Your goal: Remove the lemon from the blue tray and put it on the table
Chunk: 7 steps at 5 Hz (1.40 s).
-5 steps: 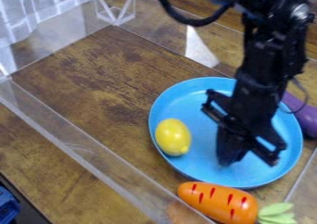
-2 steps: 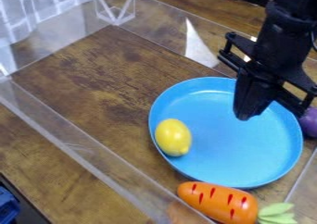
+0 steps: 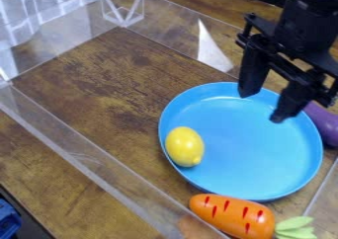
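Note:
The lemon (image 3: 184, 145), small, smooth and yellow, lies inside the blue tray (image 3: 251, 159) at its left rim. The tray rests on the dark wood-plank table (image 3: 106, 85). My gripper (image 3: 268, 99) hangs above the tray's upper right part, well to the right of the lemon and apart from it. Its two black fingers (image 3: 251, 80) point down and are spread open with nothing between them.
An orange carrot (image 3: 232, 215) with green leaves lies in front of the tray by the near acrylic wall. A purple object (image 3: 327, 127) sits at the tray's right edge. Clear acrylic walls (image 3: 79, 159) border the table; bare wood lies left of the tray.
The gripper has risen from low over the tray's right side and moved back. Its fingers, together before, now stand spread apart. The lemon has stayed in place.

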Each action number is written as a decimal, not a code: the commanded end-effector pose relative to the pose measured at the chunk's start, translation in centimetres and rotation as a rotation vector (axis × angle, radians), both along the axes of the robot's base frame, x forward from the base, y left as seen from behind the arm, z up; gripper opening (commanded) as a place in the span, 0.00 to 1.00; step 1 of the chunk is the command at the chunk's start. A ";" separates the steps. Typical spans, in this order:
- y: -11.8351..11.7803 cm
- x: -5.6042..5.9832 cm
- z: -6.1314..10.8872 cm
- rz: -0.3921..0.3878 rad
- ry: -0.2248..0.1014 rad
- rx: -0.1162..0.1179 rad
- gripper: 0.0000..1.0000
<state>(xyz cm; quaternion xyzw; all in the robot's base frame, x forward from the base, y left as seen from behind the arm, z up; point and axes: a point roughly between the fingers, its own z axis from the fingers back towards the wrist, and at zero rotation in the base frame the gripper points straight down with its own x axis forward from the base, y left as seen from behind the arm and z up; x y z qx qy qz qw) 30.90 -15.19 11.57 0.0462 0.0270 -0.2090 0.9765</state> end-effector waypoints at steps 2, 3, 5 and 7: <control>0.9 0.4 0.3 -0.036 -0.028 -0.032 1.00; 3.4 -0.6 -1.5 -0.064 -0.003 -0.036 1.00; 4.2 -0.7 -4.0 -0.152 0.032 -0.054 1.00; 4.6 -1.2 -7.3 -0.192 0.041 -0.066 1.00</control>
